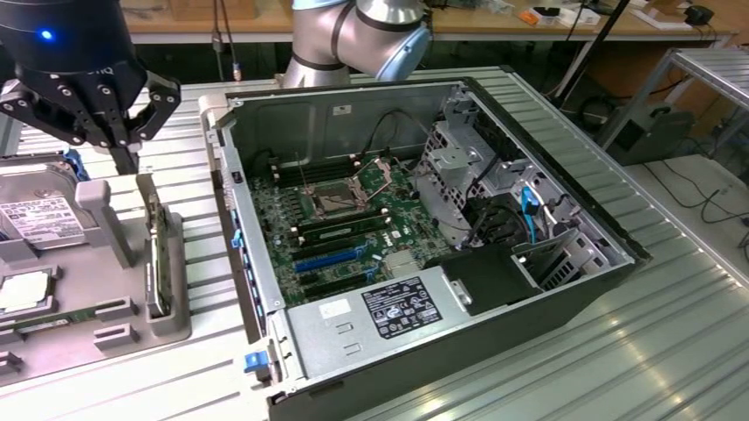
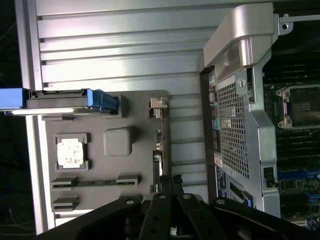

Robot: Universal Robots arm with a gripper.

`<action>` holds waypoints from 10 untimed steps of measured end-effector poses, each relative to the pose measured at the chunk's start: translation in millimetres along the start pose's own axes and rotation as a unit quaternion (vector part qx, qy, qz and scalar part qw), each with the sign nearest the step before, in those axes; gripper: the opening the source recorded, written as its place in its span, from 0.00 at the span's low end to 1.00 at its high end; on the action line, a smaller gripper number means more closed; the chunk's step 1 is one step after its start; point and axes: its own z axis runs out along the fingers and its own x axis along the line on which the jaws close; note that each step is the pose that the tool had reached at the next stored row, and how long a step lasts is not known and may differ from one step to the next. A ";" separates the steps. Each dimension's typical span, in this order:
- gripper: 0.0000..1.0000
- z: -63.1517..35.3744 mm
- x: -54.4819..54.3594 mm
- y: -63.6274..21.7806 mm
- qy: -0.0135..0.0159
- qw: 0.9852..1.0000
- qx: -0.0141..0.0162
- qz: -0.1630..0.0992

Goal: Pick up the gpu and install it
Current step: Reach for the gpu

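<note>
Gpu (image 2: 157, 145) — one end hidden behind the end effector (image 2: 172, 180).

The bench (image 1: 655, 333) is ribbed satin metal, the tray (image 2: 135, 165) matt grey plastic, the computer case (image 1: 281, 123) bare sheet metal, the gripper (image 2: 173, 181) matt black.

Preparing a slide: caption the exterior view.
Shut gripper hovers near the gpu standing on edge in the tray, beside the open case.

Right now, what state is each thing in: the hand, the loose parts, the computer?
hand: shut, holding nothing, over the tray.
gpu: on edge in its tray slot, not gripped.
hard drive: sitting in the tray.
computer case: on its side, open.
</note>
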 end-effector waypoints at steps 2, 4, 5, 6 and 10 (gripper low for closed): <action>0.10 0.2 2.1 -0.2 0.000 1.000 0.000 0.000; 0.10 0.2 3.7 -0.3 0.000 1.000 0.000 0.000; 0.10 0.4 5.8 -0.5 0.000 1.000 0.000 0.000; 0.10 0.4 6.9 -0.6 0.000 1.000 0.000 0.000; 0.10 0.6 11.3 -1.0 0.000 1.000 0.000 0.000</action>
